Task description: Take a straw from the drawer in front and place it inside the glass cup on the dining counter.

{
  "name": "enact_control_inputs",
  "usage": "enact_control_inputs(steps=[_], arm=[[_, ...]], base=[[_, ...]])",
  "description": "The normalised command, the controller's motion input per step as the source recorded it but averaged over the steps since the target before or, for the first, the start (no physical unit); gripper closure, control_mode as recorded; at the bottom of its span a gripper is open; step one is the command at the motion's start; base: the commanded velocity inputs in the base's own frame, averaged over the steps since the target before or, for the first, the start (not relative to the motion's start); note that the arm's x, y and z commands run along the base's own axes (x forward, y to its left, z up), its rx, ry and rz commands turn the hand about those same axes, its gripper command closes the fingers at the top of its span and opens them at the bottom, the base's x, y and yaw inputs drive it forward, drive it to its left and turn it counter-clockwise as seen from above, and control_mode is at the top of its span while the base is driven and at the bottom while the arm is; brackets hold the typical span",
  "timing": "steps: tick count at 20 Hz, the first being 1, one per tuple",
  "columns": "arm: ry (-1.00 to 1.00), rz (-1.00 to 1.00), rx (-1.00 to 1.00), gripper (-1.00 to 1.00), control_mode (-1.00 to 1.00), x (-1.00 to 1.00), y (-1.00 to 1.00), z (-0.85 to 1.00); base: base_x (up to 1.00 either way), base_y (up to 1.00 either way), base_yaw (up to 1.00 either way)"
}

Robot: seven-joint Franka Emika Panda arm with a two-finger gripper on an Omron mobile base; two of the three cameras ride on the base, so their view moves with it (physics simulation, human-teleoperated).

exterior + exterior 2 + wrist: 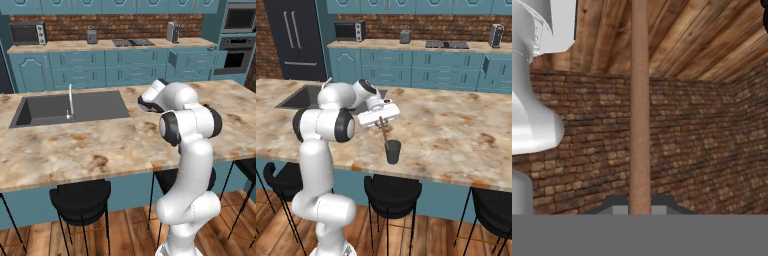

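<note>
In the right base view my gripper hangs over the dining counter, shut on the straw. The thin tan straw slants down from the fingers, and its lower end reaches the mouth of the glass cup. That small dark tumbler stands upright near the counter's front edge. The hand view has the straw running straight up the middle from between the fingers. Across the kitchen the teal drawer stands pulled open. In the left base view my own arm covers the cup and the gripper.
The dark sink with its silver tap is set into the counter left of my arm. Black stools stand under the counter's front edge. The brick-backed counter behind carries a microwave and a cooktop.
</note>
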Motion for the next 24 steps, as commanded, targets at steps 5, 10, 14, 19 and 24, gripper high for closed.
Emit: enact_control_inputs(steps=[5, 10, 14, 19, 24], arm=[[0.00, 0.00, 0.00, 1.00, -1.00, 0.08, -0.01, -0.16], [0.00, 0.00, 0.00, 1.00, -1.00, 0.07, -0.03, -0.04], [0.00, 0.00, 0.01, 1.00, -1.00, 0.11, -0.08, 0.02], [0.00, 0.00, 0.01, 1.00, -1.00, 0.22, -0.05, 0.01], [0.00, 0.00, 0.00, 1.00, -1.00, 0.39, -0.02, 0.00]], base=[[0.00, 0.00, 0.00], [0.00, 0.00, 0.00], [0.00, 0.00, 0.00], [0.00, 0.00, 0.00], [0.00, 0.00, 0.00]])
